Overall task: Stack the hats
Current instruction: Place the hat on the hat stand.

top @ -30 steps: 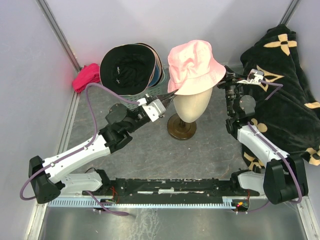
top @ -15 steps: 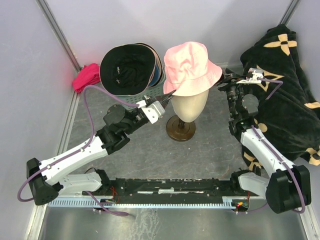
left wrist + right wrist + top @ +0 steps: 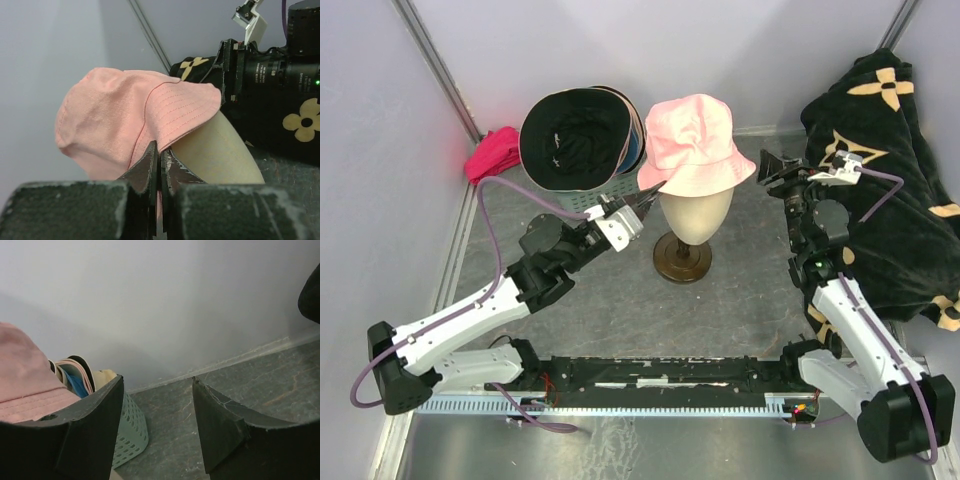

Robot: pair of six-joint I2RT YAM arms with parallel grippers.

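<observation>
A pink hat [image 3: 695, 145] sits on a beige mannequin head [image 3: 698, 215] at the table's middle. My left gripper [image 3: 642, 200] is shut on the hat's left brim; in the left wrist view the pink hat's [image 3: 125, 115] fabric is pinched between the left gripper's [image 3: 160, 150] closed jaws. My right gripper [image 3: 765, 168] stands open just right of the brim, nothing between its fingers [image 3: 95, 415]. Several more hats [image 3: 582, 135], a black one on top, lie stacked in a teal basket [image 3: 620, 185] at the back left.
A large black cloth with beige flower marks [image 3: 890, 150] is heaped at the right, behind the right arm. A small magenta cloth [image 3: 492, 155] lies by the left wall. The mannequin's round brown base [image 3: 682, 260] stands on the grey table.
The right gripper has opened wider and moved toward the front, off the pink hat's brim. The hat has shifted slightly toward the left, with the left gripper still shut on it.
</observation>
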